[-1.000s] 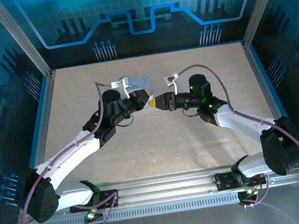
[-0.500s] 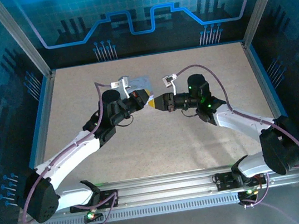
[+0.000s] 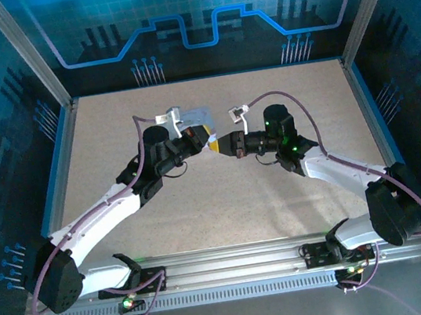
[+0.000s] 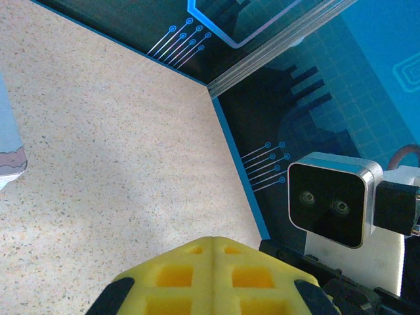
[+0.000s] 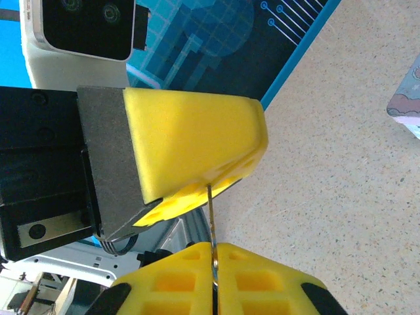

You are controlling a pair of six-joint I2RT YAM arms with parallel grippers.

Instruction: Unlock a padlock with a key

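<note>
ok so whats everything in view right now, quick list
tin box: 1, pale silvery-lilac, on the table just behind the left end effector
key: 1, thin metal sliver, pinched in the right end effector's pads, tip up against the left one's pads
table: 1, beige speckled, under everything
left end effector: 1, black with yellow foam pads, shut, mid-table
right end effector: 1, black with yellow foam pads, shut on the key, facing the left one

A pale silvery tin box (image 3: 199, 115) lies on the beige speckled desk (image 3: 224, 195), toward its far side. Blue walls (image 3: 190, 18) with printed lines stand around the desk.
</note>
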